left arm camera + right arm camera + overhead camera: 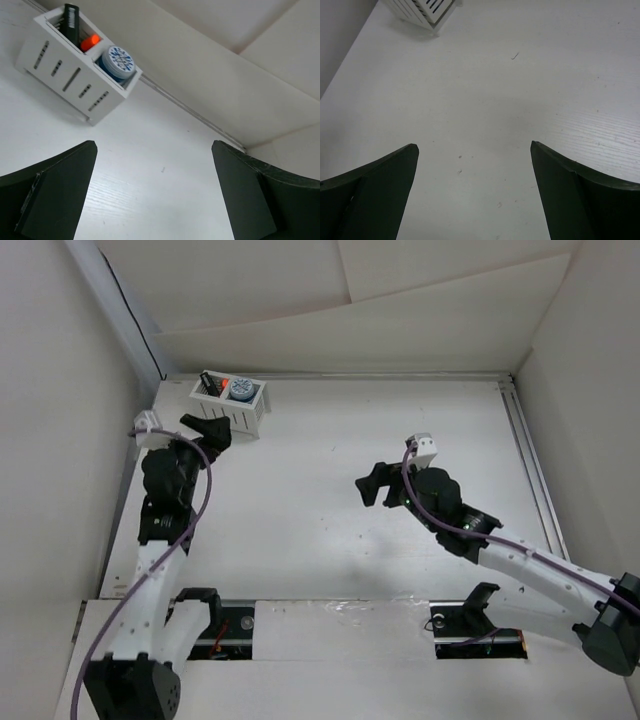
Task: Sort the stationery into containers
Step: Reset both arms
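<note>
The white slatted basket stands at the table's back left; in the left wrist view its side wall faces me. Its left compartment holds black marker pens, one with an orange end. A grey-blue round cylinder fills the right compartment. My left gripper hangs open just in front of the basket, nothing between its fingers. My right gripper is open over bare table near the middle, pointing left, also empty. A corner of the basket shows at the top of the right wrist view.
White boards wall the table in on the left, back and right. A metal rail runs along the right edge and another along the back. The basket sits close to the back left corner.
</note>
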`<state>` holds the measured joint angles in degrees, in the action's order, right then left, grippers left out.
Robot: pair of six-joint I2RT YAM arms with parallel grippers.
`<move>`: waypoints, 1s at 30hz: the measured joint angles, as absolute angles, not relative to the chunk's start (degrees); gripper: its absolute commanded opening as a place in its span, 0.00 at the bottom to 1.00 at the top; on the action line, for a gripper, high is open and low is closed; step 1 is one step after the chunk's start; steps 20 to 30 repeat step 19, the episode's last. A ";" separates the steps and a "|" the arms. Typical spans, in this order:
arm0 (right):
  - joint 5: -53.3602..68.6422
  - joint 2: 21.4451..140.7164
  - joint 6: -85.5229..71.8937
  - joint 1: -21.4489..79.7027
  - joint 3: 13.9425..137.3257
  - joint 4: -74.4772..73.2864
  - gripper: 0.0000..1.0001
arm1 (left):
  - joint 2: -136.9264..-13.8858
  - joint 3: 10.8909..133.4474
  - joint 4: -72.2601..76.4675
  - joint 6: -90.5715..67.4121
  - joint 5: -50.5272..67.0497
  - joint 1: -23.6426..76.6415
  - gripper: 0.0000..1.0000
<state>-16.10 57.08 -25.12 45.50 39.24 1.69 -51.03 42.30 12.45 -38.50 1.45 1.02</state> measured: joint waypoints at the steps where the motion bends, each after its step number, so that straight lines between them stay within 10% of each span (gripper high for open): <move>1: -16.25 56.99 -25.12 45.52 39.24 1.72 1.00 | -47.70 40.25 12.36 -39.09 2.31 1.02 1.00; 16: -18.72 46.81 -25.52 46.33 36.27 0.38 1.00 | -16.99 24.56 4.95 -41.08 8.73 1.02 1.00; 30: -18.92 47.94 -25.52 46.63 35.99 0.34 1.00 | -15.53 24.62 4.51 -40.12 8.51 1.02 1.00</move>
